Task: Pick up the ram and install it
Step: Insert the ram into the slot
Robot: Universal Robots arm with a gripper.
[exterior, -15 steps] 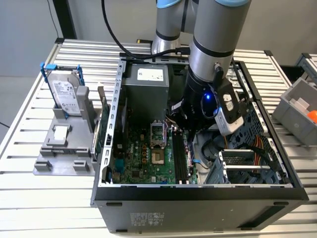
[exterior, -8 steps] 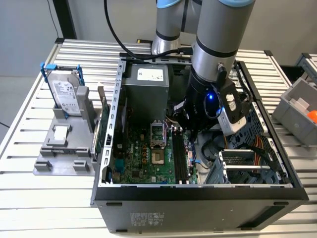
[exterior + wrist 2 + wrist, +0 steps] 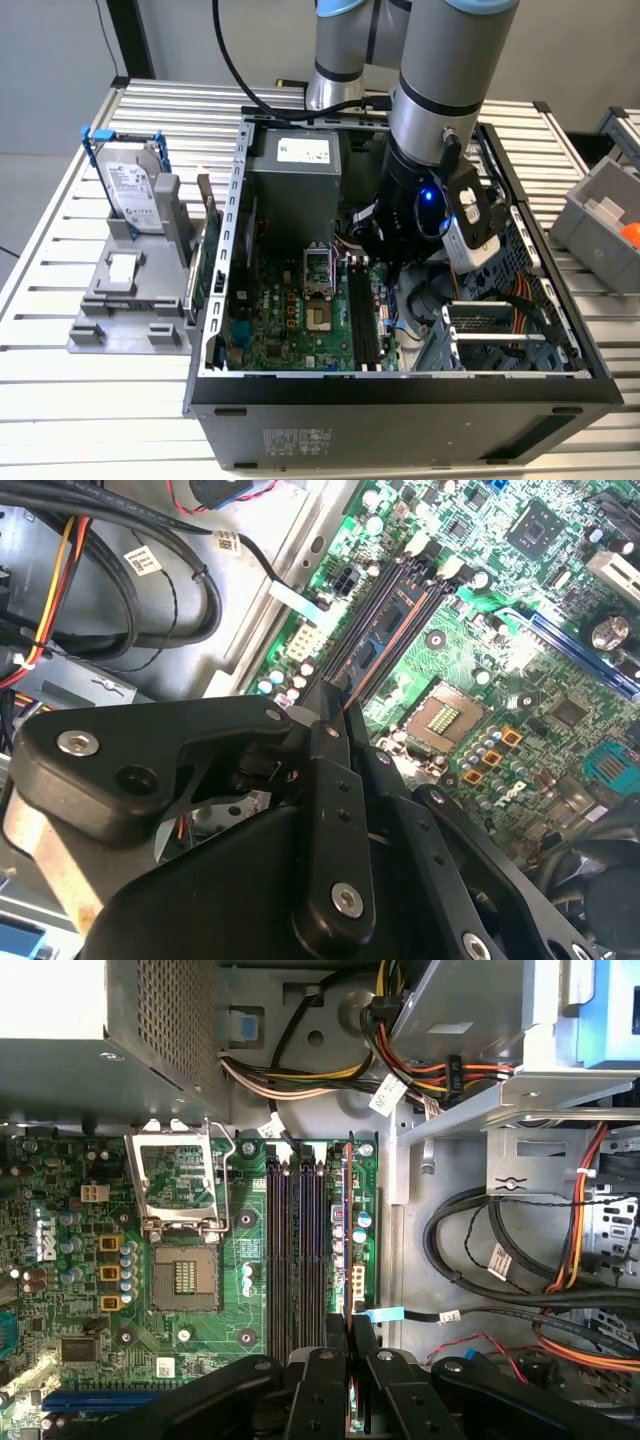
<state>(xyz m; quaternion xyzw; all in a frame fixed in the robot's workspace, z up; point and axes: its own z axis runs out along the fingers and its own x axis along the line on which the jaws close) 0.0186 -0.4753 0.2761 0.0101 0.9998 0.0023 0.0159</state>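
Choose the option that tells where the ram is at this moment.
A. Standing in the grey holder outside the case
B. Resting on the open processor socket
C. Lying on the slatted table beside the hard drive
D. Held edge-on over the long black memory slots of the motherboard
D: in the first wrist view the gripper holds the thin ram edge-on at the memory slots of the motherboard.

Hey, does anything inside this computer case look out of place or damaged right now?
Nothing looks damaged or spilled. One oddity: the CPU socket on the motherboard sits bare, its retention frame flipped open. The end effector grips the ram edge-on, in line with the memory slots.
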